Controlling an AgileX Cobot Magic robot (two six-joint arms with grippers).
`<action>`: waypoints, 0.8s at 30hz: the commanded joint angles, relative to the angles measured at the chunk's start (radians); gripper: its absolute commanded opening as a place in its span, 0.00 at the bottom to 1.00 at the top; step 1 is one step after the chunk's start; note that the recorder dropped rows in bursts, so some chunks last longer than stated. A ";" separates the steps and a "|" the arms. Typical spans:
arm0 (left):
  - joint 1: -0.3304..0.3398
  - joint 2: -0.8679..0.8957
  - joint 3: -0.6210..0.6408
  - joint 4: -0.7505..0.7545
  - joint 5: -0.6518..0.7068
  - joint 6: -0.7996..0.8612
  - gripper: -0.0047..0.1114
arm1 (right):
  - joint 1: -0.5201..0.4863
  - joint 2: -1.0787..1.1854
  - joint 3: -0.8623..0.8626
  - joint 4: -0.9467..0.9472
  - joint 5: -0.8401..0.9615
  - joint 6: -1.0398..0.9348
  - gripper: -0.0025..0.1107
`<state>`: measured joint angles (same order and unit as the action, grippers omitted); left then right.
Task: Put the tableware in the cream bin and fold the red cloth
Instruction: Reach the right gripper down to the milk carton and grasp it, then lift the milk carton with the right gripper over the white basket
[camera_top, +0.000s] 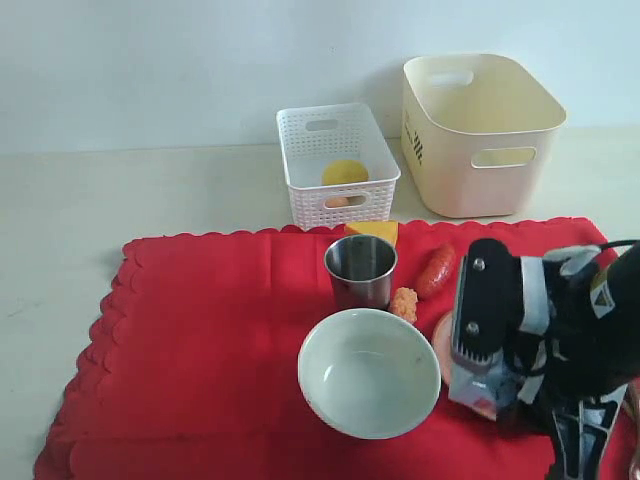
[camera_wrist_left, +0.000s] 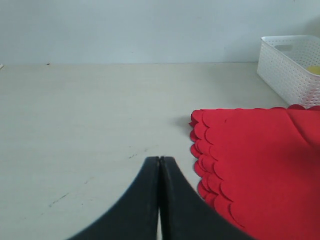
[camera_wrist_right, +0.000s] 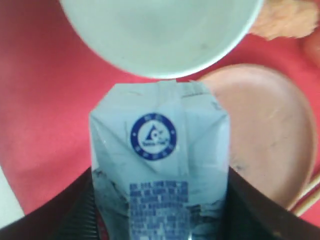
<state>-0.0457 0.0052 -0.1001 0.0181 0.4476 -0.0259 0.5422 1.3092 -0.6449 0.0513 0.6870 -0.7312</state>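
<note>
Red cloth (camera_top: 230, 330), one scalloped piece, lies spread flat on the table (camera_top: 60, 220). Near the cloth's middle stands one pale bowl (camera_top: 368, 372). Toward the cloth's far edge are one steel cup (camera_top: 361, 270), one orange nugget (camera_top: 404, 303), one sausage (camera_top: 436, 271) and one yellow wedge (camera_top: 372, 231). On the cloth's right side one brown plate (camera_top: 441, 345) shows only as a sliver beside the right arm (camera_top: 560, 320). Off the cloth's far edge stand two containers: one white lattice basket (camera_top: 300, 150) holding one yellow fruit (camera_top: 345, 172), and one cream bin (camera_top: 480, 170).

From the left wrist, the left gripper (camera_wrist_left: 160, 200) has both fingers pressed together with nothing between them. It is over bare table, just beside the cloth's corner.

From the right wrist, the right gripper (camera_wrist_right: 161, 172) is clamped on one blue-and-white carton (camera_wrist_right: 160, 145) over the cloth, a finger against each side. The bowl and plate sit on the cloth beside it. Pale chopsticks (camera_wrist_right: 307, 197) peek past the plate; their number I cannot tell.
</note>
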 joint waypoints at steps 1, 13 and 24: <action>0.001 -0.005 0.002 -0.004 -0.014 0.001 0.04 | 0.004 -0.071 -0.047 0.001 -0.067 0.131 0.02; 0.001 -0.005 0.002 -0.004 -0.014 0.001 0.04 | 0.004 -0.093 -0.200 0.001 -0.417 0.472 0.02; 0.001 -0.005 0.002 -0.004 -0.014 0.001 0.04 | 0.004 0.079 -0.335 0.003 -0.703 0.562 0.02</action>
<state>-0.0457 0.0052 -0.1001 0.0181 0.4476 -0.0259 0.5422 1.3402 -0.9351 0.0532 0.0575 -0.1796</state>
